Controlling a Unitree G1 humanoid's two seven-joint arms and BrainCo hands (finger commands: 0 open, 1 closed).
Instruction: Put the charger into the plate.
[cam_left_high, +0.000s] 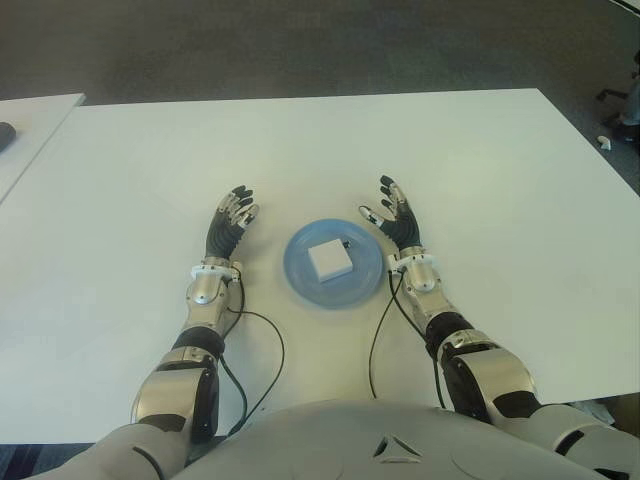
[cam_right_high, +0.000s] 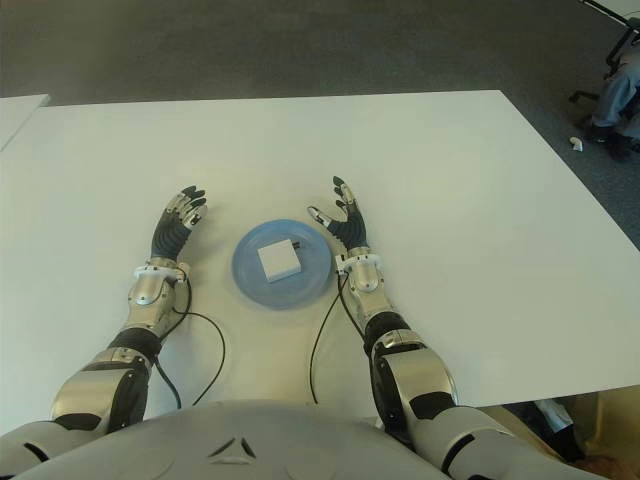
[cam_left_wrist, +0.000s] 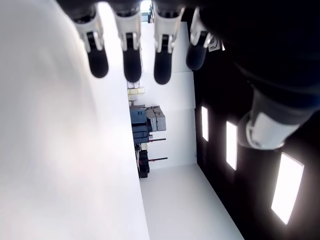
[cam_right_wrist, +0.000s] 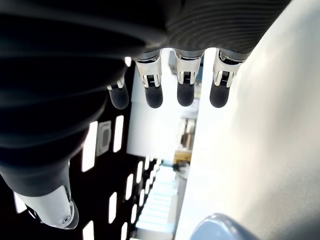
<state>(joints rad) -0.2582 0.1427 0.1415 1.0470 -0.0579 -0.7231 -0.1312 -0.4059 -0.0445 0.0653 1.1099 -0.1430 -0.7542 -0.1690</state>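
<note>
Both hands are empty: the right hand (cam_left_high: 395, 218) shows just beside the plate on its right, fingers stretched out and slightly apart, and its wrist view shows nothing between fingers and thumb. Close by, the white charger (cam_left_high: 329, 259) already sits flat in the middle of the blue plate (cam_left_high: 300, 281), well inside the rim, with what looks like its prongs pointing toward the far right edge. Neither hand touches it.

On the other side of the plate the left hand (cam_left_high: 231, 224) shows a little farther off, fingers likewise extended and holding nothing. Thin black cables trail from both wrists back across the white worktop (cam_left_high: 480, 160) toward the robot's body.

To my eye the placing is done and this is the release-and-clear stage. I would say the next move asks only that the right hand draw away from the plate without nudging the rim, since it is the nearer one. Nothing else on the worktop stands close enough to interfere.
</note>
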